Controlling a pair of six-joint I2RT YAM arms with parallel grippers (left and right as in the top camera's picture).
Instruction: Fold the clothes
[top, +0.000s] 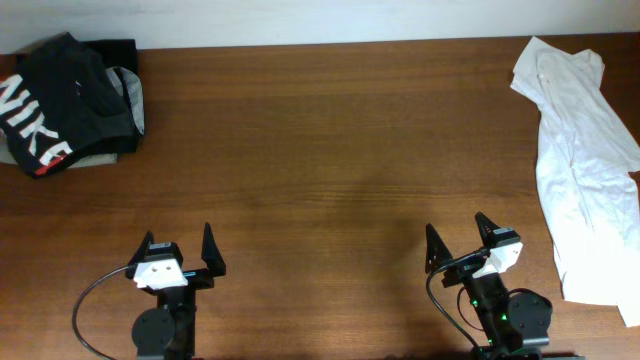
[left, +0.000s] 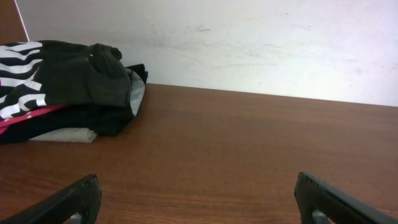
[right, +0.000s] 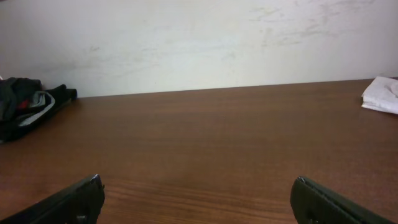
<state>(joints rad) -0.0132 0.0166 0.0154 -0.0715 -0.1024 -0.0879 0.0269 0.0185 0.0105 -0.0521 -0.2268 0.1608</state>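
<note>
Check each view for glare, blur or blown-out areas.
Overhead: even light, sharp, a faint sheen on the table; the T-shirt is bright but its folds show. Left wrist: black garment clear, left gripper slightly soft at the bottom edge. Right wrist: T-shirt corner near blown out at the right edge.

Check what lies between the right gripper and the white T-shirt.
Only bare table lies between the right gripper and the white T-shirt; the overhead view shows this stretch.

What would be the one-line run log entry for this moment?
stage: folding not started | white T-shirt: unfolded, lying at right side | left gripper: open, empty | right gripper: open, empty
</note>
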